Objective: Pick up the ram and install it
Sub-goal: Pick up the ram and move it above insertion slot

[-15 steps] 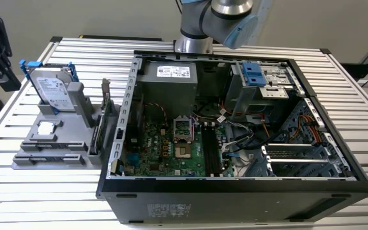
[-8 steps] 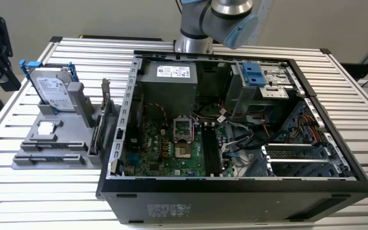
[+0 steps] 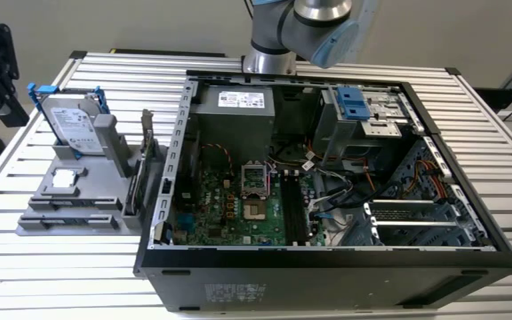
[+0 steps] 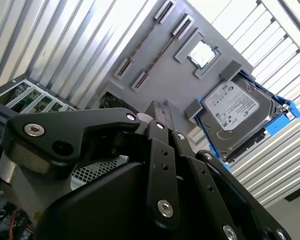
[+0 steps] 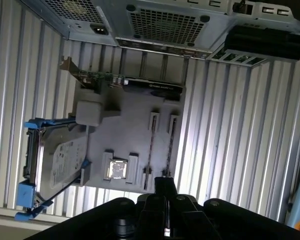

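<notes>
- Standing on its long edge, the ram sits in a slot of the grey holder, on the table beside the open computer case, not inside it.
- A second stick stands just beside it and parallel to it. I judge the first one to be the target only because it lies closer to the line of the hand.
- Around them the holder carries a processor chip, a hard drive with blue rails and an upright card.
- The hand hangs well above the holder and touches nothing. Its fingers look closed together and empty.
- The work is at its beginning, I think: the ram is not yet picked up, and the memory slots on the board look empty.
- What could go wrong:
  - The two sticks are near each other, so a small sideways error could catch the wrong one or push both.
  - The stick is thin, so a grip off its middle could tilt it and jam it in the holder.
  - Loose cables lie near the slots and could catch the stick or the hand.
  - A tilted stick could fail to seat in the slot.
</notes>
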`<state>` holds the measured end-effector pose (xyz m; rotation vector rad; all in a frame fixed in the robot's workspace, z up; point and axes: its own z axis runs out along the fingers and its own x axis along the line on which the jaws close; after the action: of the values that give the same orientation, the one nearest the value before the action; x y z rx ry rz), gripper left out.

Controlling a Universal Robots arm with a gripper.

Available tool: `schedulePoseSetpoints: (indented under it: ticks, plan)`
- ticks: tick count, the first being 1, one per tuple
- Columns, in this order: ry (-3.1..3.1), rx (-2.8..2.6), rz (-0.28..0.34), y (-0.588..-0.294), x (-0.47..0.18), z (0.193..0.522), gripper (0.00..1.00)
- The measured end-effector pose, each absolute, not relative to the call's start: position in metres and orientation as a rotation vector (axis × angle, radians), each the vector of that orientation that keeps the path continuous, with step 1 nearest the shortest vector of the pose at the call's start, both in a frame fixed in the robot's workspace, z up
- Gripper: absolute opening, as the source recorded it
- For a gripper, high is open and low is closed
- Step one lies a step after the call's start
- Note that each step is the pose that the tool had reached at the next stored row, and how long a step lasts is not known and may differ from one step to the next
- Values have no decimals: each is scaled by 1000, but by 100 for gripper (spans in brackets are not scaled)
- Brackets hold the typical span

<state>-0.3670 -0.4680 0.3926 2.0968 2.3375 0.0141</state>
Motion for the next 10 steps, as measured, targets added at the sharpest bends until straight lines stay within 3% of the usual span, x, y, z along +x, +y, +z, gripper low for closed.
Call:
schedulePoseSetpoints:
  ticks: [10]
  plan:
    - [2272, 2167, 14, -468, -367, 393, 0]
